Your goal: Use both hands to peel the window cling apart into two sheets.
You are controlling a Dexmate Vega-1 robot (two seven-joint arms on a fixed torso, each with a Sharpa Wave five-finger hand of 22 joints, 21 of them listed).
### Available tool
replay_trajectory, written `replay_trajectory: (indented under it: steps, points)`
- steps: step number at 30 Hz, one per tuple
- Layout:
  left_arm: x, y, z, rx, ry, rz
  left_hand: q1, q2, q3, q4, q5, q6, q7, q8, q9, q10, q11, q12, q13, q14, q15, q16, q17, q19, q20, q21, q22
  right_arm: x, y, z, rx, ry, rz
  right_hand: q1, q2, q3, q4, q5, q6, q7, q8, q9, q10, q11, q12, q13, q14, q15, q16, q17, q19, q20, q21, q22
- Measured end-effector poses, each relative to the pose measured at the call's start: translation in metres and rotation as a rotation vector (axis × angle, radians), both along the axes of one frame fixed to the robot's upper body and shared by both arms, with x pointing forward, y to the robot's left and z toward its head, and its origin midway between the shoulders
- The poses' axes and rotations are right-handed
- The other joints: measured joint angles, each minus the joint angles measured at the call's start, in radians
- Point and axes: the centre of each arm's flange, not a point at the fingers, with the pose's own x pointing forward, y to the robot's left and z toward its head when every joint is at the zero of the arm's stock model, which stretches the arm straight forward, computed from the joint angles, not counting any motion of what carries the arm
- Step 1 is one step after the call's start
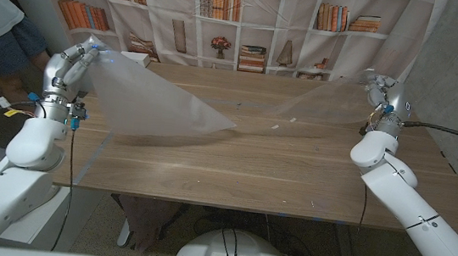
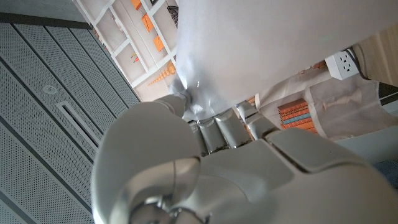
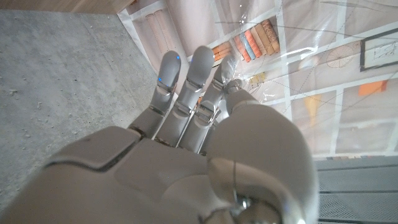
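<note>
Left hand (image 1: 72, 67) pinches the frosted sheet (image 1: 151, 98), right hand (image 1: 379, 91) pinches the clear sheet (image 1: 321, 104) above the table (image 1: 250, 173): flimsy, clingy film, best held at corners.

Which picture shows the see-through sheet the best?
The head view: the clear, glassy plastic sheet stretches from the right hand to the table. The right wrist view shows a crinkled corner at the fingers. The left wrist view shows the cloudy white sheet that the left hand holds.

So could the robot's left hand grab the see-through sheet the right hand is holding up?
Probably not right now. The left hand already grips its own frosted sheet, and the clear sheet hangs from the right hand across the table.
</note>
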Motion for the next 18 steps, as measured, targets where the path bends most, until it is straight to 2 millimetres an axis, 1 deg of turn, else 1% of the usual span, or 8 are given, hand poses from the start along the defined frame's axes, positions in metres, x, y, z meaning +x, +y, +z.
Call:
replay_trajectory:
  steps: [1, 4, 6, 10, 13, 15, 17, 18]
  points:
    - [-0.002, 0.002, 0.000, -0.001, 0.004, 0.006, -0.005, 0.005, 0.000, 0.000, 0.000, 0.000, 0.000, 0.000, 0.000, 0.000, 0.000, 0.000, 0.000, 0.000, 0.000, 0.000, 0.000, -0.007, 0.000, 0.000, 0.000, 0.001, 0.000, 0.000, -0.002, 0.004, -0.003, 0.000, 0.000, 0.000, 0.000, 0.000, 0.000, 0.000, 0.000, 0.000, 0.000, 0.000, 0.000, 0.000, 0.000, 0.000, 0.000, 0.000, 0.000, 0.000, 0.000, 0.000]
    - [-0.004, 0.006, 0.000, -0.004, 0.008, 0.014, -0.005, 0.005, 0.000, 0.000, 0.000, -0.001, 0.001, 0.000, 0.005, -0.002, 0.002, 0.000, 0.000, -0.004, 0.004, 0.000, 0.000, -0.018, 0.003, -0.004, 0.000, 0.002, -0.001, -0.001, -0.004, 0.010, -0.009, 0.000, 0.000, 0.000, 0.000, 0.000, 0.000, 0.000, 0.000, 0.003, 0.000, 0.000, 0.000, 0.000, 0.000, 0.000, 0.000, 0.000, 0.000, 0.000, 0.000, 0.000]
    - [-0.005, 0.008, 0.000, -0.003, 0.010, 0.020, -0.005, 0.005, 0.000, 0.000, 0.000, -0.005, 0.005, 0.000, 0.005, -0.005, 0.005, 0.000, 0.000, -0.005, 0.005, 0.000, 0.000, -0.025, 0.000, -0.008, 0.000, 0.003, -0.002, -0.001, -0.003, 0.016, -0.014, 0.000, 0.000, 0.000, 0.000, 0.000, 0.000, 0.000, 0.000, 0.005, 0.000, 0.000, 0.000, 0.000, 0.000, 0.000, 0.000, 0.000, 0.000, 0.000, 0.000, 0.000]
    - [-0.006, 0.011, -0.002, -0.005, 0.018, 0.026, -0.005, 0.005, 0.000, 0.000, 0.000, -0.008, 0.008, -0.004, 0.005, -0.006, 0.006, -0.008, 0.000, -0.013, 0.009, 0.000, 0.000, -0.041, 0.002, -0.008, 0.000, 0.005, -0.004, -0.003, 0.003, 0.027, -0.023, 0.000, 0.000, 0.000, 0.000, 0.000, 0.000, 0.000, 0.000, 0.006, 0.000, 0.000, 0.000, 0.000, 0.000, 0.000, 0.000, 0.000, 0.000, 0.000, 0.000, 0.000]
    - [-0.007, 0.014, -0.003, -0.008, 0.021, 0.030, -0.005, 0.005, 0.003, 0.003, 0.000, -0.011, 0.011, -0.008, 0.007, -0.011, 0.011, -0.008, 0.000, -0.014, 0.007, 0.000, 0.000, -0.065, 0.000, -0.011, -0.005, 0.006, -0.005, -0.004, 0.007, 0.035, -0.030, 0.001, -0.001, 0.000, 0.000, 0.000, 0.000, 0.000, 0.000, 0.005, 0.000, 0.000, 0.000, 0.000, 0.000, 0.000, 0.000, 0.000, 0.000, 0.000, 0.000, 0.000]
    - [-0.008, 0.014, -0.004, -0.009, 0.023, 0.030, -0.005, 0.005, 0.004, 0.004, 0.000, -0.011, 0.011, -0.009, 0.009, -0.011, 0.011, -0.008, 0.000, -0.015, 0.007, 0.000, 0.000, -0.070, 0.005, -0.011, -0.005, 0.006, -0.006, -0.005, 0.010, 0.038, -0.034, 0.001, -0.001, 0.000, 0.000, 0.001, 0.000, 0.000, 0.000, 0.004, 0.000, 0.000, 0.000, 0.000, 0.000, 0.000, 0.000, 0.001, 0.000, 0.000, 0.000, 0.000]
    - [-0.008, 0.015, -0.004, -0.010, 0.024, 0.032, -0.005, 0.005, 0.004, 0.004, 0.000, -0.014, 0.015, -0.011, 0.009, -0.011, 0.011, -0.008, 0.000, -0.020, 0.012, 0.000, 0.000, -0.076, -0.001, -0.011, -0.005, 0.007, -0.007, -0.005, 0.014, 0.042, -0.038, 0.001, -0.001, 0.000, 0.000, 0.001, 0.000, 0.000, 0.000, 0.003, 0.000, 0.000, 0.000, 0.000, 0.000, 0.000, 0.000, 0.000, 0.000, 0.000, 0.000, 0.000]
    - [-0.008, 0.017, -0.004, -0.011, 0.026, 0.034, -0.005, 0.005, 0.004, 0.004, 0.000, -0.018, 0.011, -0.011, 0.009, -0.011, 0.011, -0.008, 0.000, -0.020, 0.012, 0.000, 0.000, -0.082, 0.000, -0.011, -0.005, 0.007, -0.008, -0.005, 0.018, 0.045, -0.042, 0.001, -0.001, 0.000, 0.000, 0.001, 0.000, 0.000, 0.000, 0.002, 0.000, 0.000, 0.000, 0.000, 0.000, 0.000, 0.000, 0.000, 0.000, 0.000, 0.000, 0.000]
